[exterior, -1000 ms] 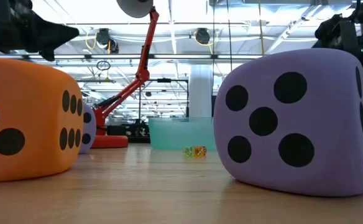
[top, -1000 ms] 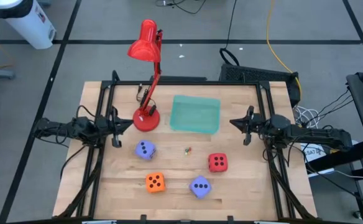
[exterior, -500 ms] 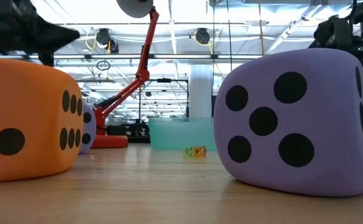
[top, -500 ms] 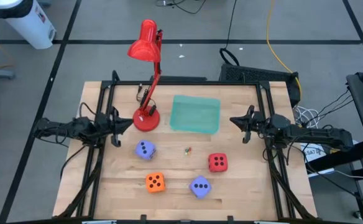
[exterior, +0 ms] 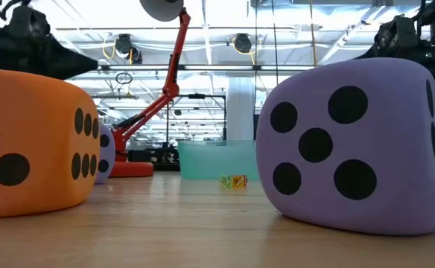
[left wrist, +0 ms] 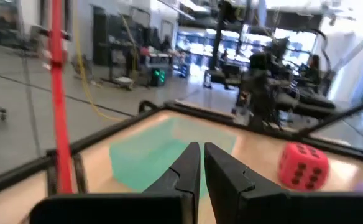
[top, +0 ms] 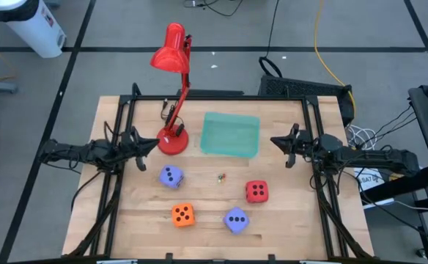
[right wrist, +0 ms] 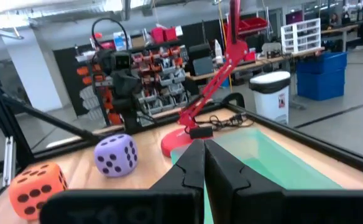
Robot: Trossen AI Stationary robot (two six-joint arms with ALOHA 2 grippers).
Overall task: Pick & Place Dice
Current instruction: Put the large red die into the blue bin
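Note:
Several dice rest on the wooden table: a purple-blue one [top: 171, 176] left of centre, a red one [top: 256, 191] to the right, an orange one [top: 183, 214] and a second purple-blue one [top: 236, 219] near the front edge. My left gripper [top: 155, 142] hovers shut at the table's left side, pointing level toward the middle. My right gripper [top: 275, 141] hovers shut at the right side, also level. Neither touches anything. In the left wrist view the shut fingers [left wrist: 200, 163] point over the teal tray [left wrist: 150, 152].
A flat teal tray [top: 230, 134] lies at the table's far middle. A red desk lamp [top: 173, 136] stands left of it, its head [top: 168, 51] beyond the far edge. A tiny coloured object [top: 220, 177] lies at the centre. Black frame rails [top: 119, 183] run along both sides.
My left gripper has come down slightly and its wrist has tipped a little, staying at the table's left side. My right gripper has kept nearly still. The dice have not moved.

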